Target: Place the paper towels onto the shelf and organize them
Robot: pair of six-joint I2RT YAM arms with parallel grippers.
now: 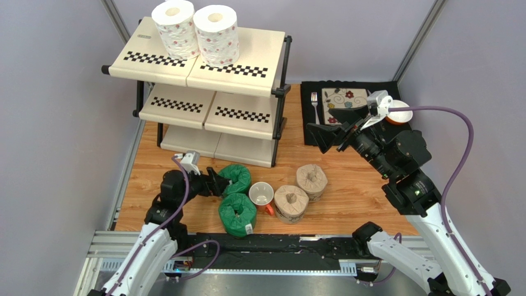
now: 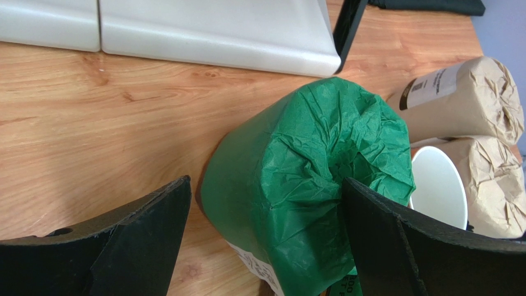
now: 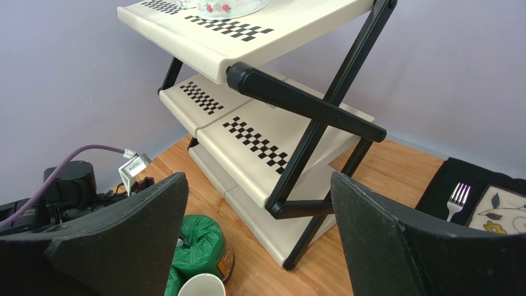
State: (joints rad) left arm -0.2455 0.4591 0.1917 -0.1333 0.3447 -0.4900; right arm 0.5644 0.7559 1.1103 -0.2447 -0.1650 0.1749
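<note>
Paper towels sit in two places. Two white rolls with small red floral print [image 1: 176, 28] stand side by side on the top tier of the three-tier cream plastic shelf with checkered front strips and black posts [image 1: 244, 71], at the far left corner of the wooden desk [image 1: 358, 197]. The other four sit toward the desk's near edge: two rolls wrapped in crinkled green paper [image 1: 237, 214], and two rolls in tan-brown paper [image 1: 291, 203] nearer the middle. A white mug with an orange handle [image 1: 262, 195] stands between the two groups.

My left end effector [image 1: 216, 184] is spread fully wide and straddles the farther green roll [image 2: 308, 185], gripping nothing yet. My right end effector [image 3: 259, 179] hangs wide open and empty, raised above the desk and facing the shelf's side.

I judge these rolls light and squashy, with loose wrapping that may slide over the core. I'd squeeze gently across the cylinder's middle, not on the gathered paper at the end.

One tan roll carries a white label with a barcode [image 2: 432, 86], its print too fine to read. The green roll's white sticker is cut off by the frame, and an orange label on a green roll, seen from the right wrist, is illegible too.
</note>
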